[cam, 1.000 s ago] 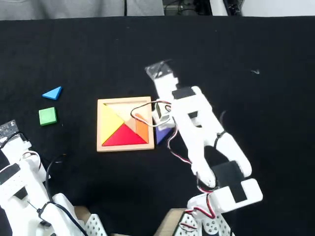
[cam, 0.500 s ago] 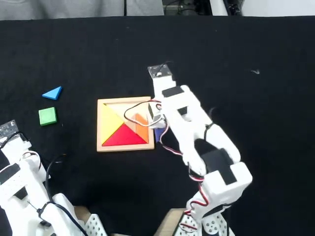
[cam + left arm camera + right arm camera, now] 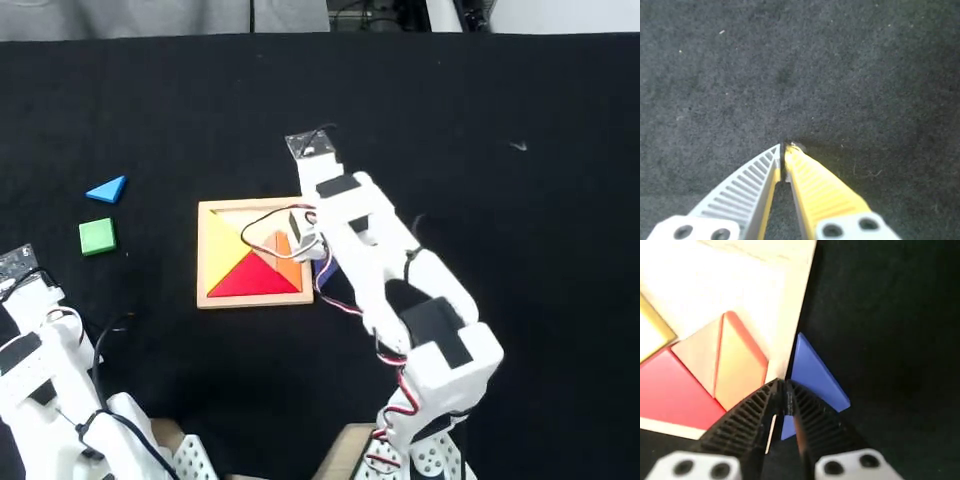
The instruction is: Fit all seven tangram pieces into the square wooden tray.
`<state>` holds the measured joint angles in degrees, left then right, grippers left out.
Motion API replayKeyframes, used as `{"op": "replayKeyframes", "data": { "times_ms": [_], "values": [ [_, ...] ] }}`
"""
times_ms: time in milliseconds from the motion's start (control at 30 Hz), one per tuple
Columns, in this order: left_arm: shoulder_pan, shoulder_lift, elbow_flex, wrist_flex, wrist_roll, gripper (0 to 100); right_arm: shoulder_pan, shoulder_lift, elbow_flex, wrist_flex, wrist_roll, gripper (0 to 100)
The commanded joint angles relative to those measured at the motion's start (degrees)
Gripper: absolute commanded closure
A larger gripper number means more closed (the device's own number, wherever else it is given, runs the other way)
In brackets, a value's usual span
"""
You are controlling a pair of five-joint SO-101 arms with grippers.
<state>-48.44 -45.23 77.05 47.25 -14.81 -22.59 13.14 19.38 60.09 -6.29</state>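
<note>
The high view takes in the whole black table (image 3: pixel 520 100). The square wooden tray (image 3: pixel 252 300) lies near the middle, with a yellow triangle (image 3: pixel 222 250), a red triangle (image 3: pixel 250 278) and an orange piece (image 3: pixel 288 262) inside it; the strip along its far side is bare wood. Well off to its left, a small blue triangle (image 3: pixel 107 189) and a green square (image 3: pixel 97 236) lie loose on the cloth. The right arm (image 3: pixel 370 250) leans over the tray's right edge and covers what is beneath it, and the left arm (image 3: pixel 40 340) sits in the near left corner.

The right wrist view shows what that arm hides: a dark blue triangle (image 3: pixel 812 375) on the cloth, just outside the tray's right rim (image 3: pixel 797 305). The right gripper (image 3: pixel 785 385) is clenched, its black tips pressed together with nothing between them, poised over that rim between the orange piece (image 3: pixel 735 365) and the dark blue triangle.

The left wrist view shows the left gripper (image 3: pixel 784 149) clenched too, tips meeting on nothing, above bare cloth
</note>
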Motion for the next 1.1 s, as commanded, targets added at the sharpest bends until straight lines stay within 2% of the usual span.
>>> {"op": "replayKeyframes", "data": {
  "times_ms": [0,367,667,733,867,1000,1067],
  "values": [
    [0.4,-0.9,-0.1,-0.6,-0.5,97,2.8,-0.3,-2.4,0.5,-0.4,98.8],
    [0.4,-0.9,-0.1,-0.6,-0.5,97,8.0,-2.9,-1.3,1.6,2.2,98.8],
    [0.4,-0.9,-0.1,-0.6,-0.5,97,5.9,-26.8,7.1,6.4,2.5,98.3],
    [0.4,-0.9,-0.1,-0.6,-0.5,97,6.5,-29.8,9.5,6.3,2.5,93.2],
    [0.4,-0.9,-0.1,-0.6,-0.5,97,7.5,-29.2,11.7,6.6,2.0,73.0],
    [0.4,-0.9,-0.1,-0.6,-0.5,97,6.5,-24.0,11.0,4.8,1.8,72.0],
    [0.4,-0.9,-0.1,-0.6,-0.5,97,6.5,-19.9,9.4,2.8,-1.0,72.5]
  ]
}}
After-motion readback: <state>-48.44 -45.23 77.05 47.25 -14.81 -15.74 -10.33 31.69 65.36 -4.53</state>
